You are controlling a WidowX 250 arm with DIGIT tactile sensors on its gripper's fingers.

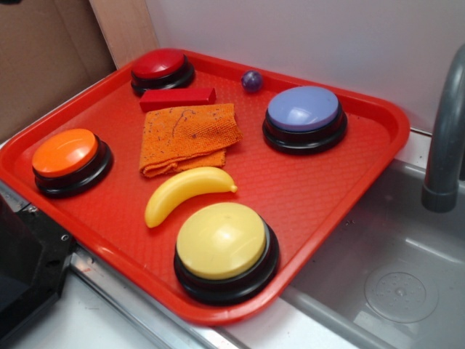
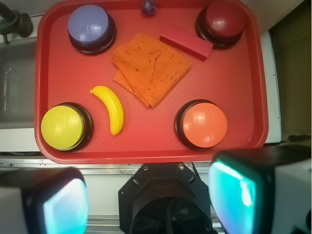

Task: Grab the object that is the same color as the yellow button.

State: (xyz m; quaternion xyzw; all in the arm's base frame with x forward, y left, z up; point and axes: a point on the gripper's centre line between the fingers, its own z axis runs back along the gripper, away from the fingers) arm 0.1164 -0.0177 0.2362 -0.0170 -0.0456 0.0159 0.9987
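A: Tool (image 2: 146, 204) pose?
B: High above the near rim of the red tray (image 2: 146, 141), pointing down. Fingers (image 2: 44, 202) set wide apart, nothing between them.
A: Banana (image 2: 110, 108)?
B: Flat on the tray, just beside the yellow button (image 2: 63, 126), apart from the orange cloth (image 2: 151, 68).
A: Surroundings?
B: Tray on a pale worktop (image 1: 94, 320); grey sink (image 1: 392, 269) beside, white wall (image 1: 305, 36) behind.
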